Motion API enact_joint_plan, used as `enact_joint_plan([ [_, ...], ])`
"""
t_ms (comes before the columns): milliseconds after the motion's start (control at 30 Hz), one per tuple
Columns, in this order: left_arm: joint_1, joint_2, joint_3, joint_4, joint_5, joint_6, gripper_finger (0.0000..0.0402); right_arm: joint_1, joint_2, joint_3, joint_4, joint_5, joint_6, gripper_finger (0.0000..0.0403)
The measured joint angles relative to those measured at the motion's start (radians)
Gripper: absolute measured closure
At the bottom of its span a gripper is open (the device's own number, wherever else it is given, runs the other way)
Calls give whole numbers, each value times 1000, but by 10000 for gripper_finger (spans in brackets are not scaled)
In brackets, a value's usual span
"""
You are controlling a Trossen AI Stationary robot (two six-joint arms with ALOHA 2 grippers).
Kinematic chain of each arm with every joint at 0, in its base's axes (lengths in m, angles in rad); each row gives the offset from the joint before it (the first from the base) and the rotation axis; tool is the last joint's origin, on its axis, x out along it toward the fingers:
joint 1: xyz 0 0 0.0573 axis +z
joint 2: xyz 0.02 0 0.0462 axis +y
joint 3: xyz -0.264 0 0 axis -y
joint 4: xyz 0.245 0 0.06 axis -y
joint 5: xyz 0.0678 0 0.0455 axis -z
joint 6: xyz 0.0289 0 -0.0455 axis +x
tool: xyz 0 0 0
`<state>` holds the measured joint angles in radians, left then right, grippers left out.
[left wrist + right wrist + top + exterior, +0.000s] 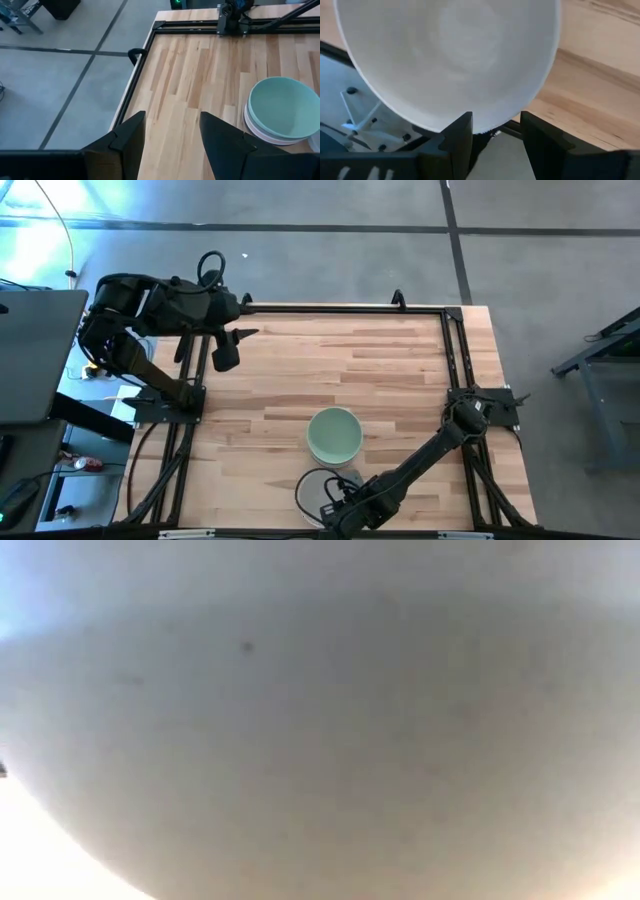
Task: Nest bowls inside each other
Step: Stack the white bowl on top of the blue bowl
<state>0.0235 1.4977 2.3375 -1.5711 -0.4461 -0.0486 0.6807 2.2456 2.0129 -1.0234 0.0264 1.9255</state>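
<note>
Right hand [335, 515] low at the desk's [400, 370] near edge, fingers spread around the rim of a white bowl [450, 60], not yet clamped. Mint bowl [334, 434] just beyond, stacked in at least one other. Left hand [172, 137] parked open at the far left corner, empty. Best to pinch the rim squarely, one finger inside and one outside, before lifting. Then lift straight, centre over the mint bowl, lower level and release only when seated. Risk of tipping if gripped too shallow.
</note>
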Motion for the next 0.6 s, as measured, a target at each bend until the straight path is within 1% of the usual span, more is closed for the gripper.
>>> enact_joint_plan([
  [200,0,0,0,0,0,-1,224,1,0,0,-43,5,82,245],
  [400,0,0,0,7,0,0,224,0,9,0,-40,23,92,245],
  [600,0,0,0,9,0,8,224,0,79,-1,27,-33,85,245],
])
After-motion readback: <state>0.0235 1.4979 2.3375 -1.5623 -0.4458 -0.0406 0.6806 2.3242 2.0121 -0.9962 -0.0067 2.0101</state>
